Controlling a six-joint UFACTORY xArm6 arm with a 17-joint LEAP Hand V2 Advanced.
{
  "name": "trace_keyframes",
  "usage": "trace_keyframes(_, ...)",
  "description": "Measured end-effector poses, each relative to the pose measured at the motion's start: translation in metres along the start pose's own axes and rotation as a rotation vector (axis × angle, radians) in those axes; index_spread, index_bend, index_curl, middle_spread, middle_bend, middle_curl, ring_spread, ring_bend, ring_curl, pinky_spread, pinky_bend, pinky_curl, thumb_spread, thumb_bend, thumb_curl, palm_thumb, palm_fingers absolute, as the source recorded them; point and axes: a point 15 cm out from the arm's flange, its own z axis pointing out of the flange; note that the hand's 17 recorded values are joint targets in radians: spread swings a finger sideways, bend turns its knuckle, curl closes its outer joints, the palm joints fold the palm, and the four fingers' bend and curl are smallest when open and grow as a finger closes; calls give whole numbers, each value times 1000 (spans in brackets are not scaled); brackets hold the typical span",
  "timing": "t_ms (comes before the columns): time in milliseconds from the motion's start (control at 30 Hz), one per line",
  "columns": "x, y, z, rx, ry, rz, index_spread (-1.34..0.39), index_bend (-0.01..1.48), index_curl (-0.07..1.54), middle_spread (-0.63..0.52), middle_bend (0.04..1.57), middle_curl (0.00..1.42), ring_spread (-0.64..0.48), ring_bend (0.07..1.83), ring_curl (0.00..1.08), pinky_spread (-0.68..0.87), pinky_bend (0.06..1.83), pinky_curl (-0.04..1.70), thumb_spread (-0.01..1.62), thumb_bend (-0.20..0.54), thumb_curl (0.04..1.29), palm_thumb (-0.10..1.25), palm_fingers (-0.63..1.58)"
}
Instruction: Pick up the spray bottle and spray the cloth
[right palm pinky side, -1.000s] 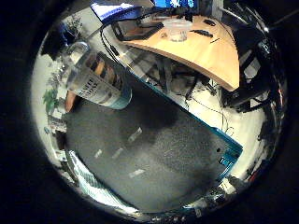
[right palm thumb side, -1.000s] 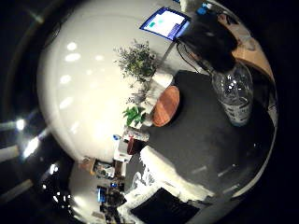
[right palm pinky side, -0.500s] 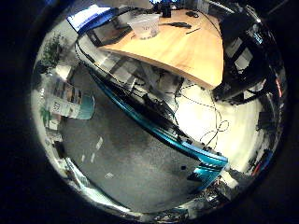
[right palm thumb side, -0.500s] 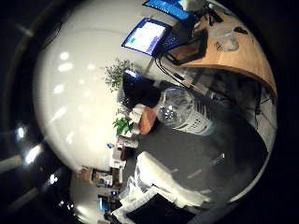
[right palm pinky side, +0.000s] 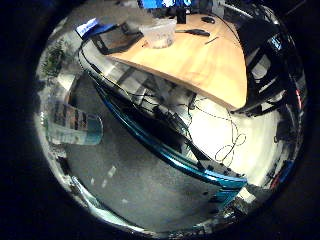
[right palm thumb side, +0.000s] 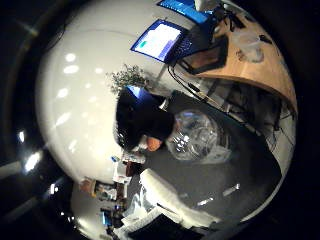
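1. The spray bottle (right palm thumb side: 196, 136) is seen close up in the thumb-side palm view, looked at nearly end-on, so its clear body fills a fair chunk of the middle. The hand's dark thumb is seen next to it, with a small orange bit just beside it.
2. In the little-finger-side view the same bottle is seen standing on the dark grey mat (right palm pinky side: 145, 185), off toward the mat's edge, with a printed label wrapped round it and pale teal liquid at its base.
3. Only the hand's thumb can be made out, in the thumb-side view, so whether the hand's spread or curled can't be told, honestly.
4. The cloth can't be picked out for sure. A white crumpled thing (right palm thumb side: 167, 197) is seen lying at the mat's far side, but what it is can't be told.
5. The mat is bordered by a teal edge strip (right palm pinky side: 165, 150).
6. Beyond that, a wooden desk (right palm pinky side: 210, 65) is seen with a clear plastic tub (right palm pinky side: 160, 34) sitting on it, and a lit monitor (right palm thumb side: 157, 40) near a leafy plant (right palm thumb side: 131, 77).
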Motion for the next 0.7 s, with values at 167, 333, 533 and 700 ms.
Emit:
trace_keyframes(167, -16, -6, 10, -13, -25, -19, -174, 165, 298, 139, 189, 317, 302, 480, 234, 626, 985, 205, 995, -29, 341, 375, 46)
trace_keyframes(333, -13, 5, 26, -45, -19, -15, -174, 165, 298, 140, 189, 316, 305, 481, 238, 632, 993, 207, 998, -29, 339, 378, 46)
trace_keyframes(533, -5, 23, 45, -87, -11, 1, -170, 162, 295, 140, 190, 316, 305, 489, 241, 631, 1001, 210, 988, -30, 337, 371, 38)
trace_keyframes(700, -13, 28, 60, -98, -23, 6, -168, 162, 293, 140, 190, 318, 304, 493, 242, 626, 1004, 210, 984, -29, 339, 370, 37)
